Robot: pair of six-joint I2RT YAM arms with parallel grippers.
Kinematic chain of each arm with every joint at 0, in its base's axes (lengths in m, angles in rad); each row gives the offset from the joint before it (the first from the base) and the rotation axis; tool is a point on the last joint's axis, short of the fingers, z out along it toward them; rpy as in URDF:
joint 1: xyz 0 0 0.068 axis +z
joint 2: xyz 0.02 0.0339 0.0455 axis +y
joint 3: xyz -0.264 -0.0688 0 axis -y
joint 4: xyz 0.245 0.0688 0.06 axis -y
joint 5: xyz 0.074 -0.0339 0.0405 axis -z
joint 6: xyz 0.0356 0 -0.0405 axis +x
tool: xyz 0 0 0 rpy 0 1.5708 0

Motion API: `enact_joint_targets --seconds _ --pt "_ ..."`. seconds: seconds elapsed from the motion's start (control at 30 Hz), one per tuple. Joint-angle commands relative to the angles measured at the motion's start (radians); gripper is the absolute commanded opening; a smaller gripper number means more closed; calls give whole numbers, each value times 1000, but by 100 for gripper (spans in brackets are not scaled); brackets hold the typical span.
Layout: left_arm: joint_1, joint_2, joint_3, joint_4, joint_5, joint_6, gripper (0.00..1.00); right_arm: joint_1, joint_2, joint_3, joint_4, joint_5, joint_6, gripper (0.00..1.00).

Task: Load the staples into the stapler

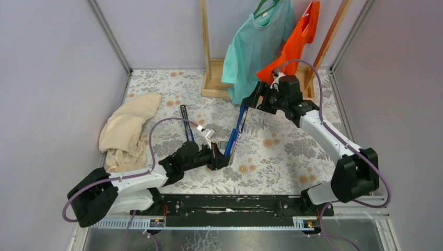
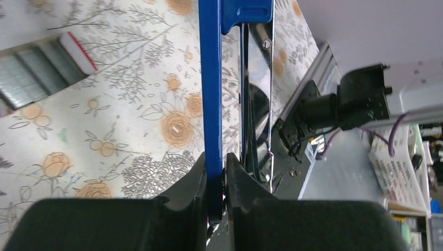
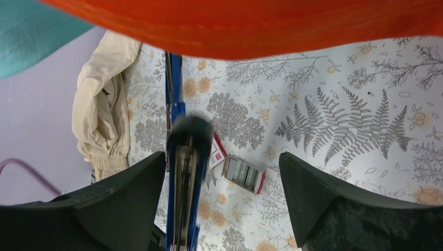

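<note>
— Two arms on one stapler (image 1: 237, 128), seen from above?
— Yes. The left gripper (image 1: 215, 156) is at its low end and the right gripper (image 1: 254, 100) is by the raised top.
— Left wrist?
— Jaws clamped on the stapler. The staples (image 2: 26, 78) lie on the cloth (image 2: 130, 130), untouched.
— Right wrist?
— Jaws wide and empty, with the staples (image 3: 241, 172) just beside the stapler. I'd hold it steady and descend squarely over the block.

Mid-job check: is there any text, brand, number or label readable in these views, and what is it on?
No text can be read in any view.
The staples and their red-edged box: no print shows.
The blue stapler: no brand or marking shows.
The white object at the right edge of the left wrist view: patterned marks, too blurred to read as text.
</note>
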Motion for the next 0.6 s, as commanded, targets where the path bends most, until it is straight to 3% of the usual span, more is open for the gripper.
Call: enact_joint_targets --seconds 0.0,0.33,0.57 --pt "51 20 6 192 -23 -68 0 31 -107 -43 46 22 28 88" --pt "79 70 37 233 -45 -139 0 143 -190 -200 114 100 99 91" --pt "78 110 72 244 -52 -168 0 237 -139 -215 162 114 130 85"
